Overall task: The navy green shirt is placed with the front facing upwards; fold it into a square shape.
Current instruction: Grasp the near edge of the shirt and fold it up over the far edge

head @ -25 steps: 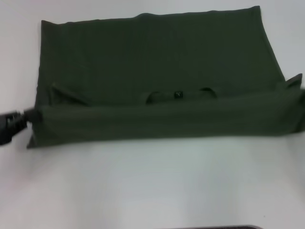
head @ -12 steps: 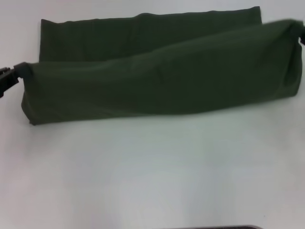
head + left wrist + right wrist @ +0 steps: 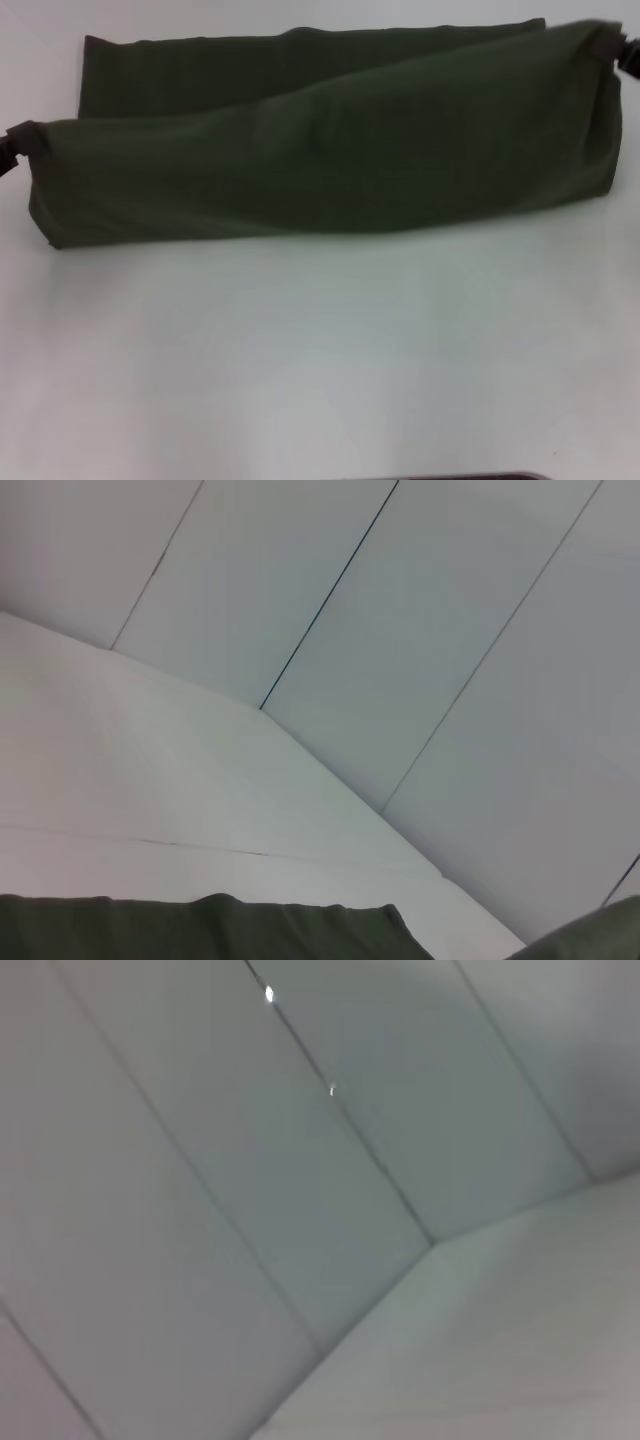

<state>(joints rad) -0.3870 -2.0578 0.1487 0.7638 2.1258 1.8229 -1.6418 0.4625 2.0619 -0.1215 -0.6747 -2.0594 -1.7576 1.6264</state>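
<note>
Fabric rises over the white worktop (image 3: 320,360): the left gripper (image 3: 10,150) and right gripper (image 3: 622,50), each clamped on an end of the navy green shirt (image 3: 330,160), have carried its near fold farther toward the far hem, hiding the collar seen a second ago; the lengthwise fold is still in progress.
</note>
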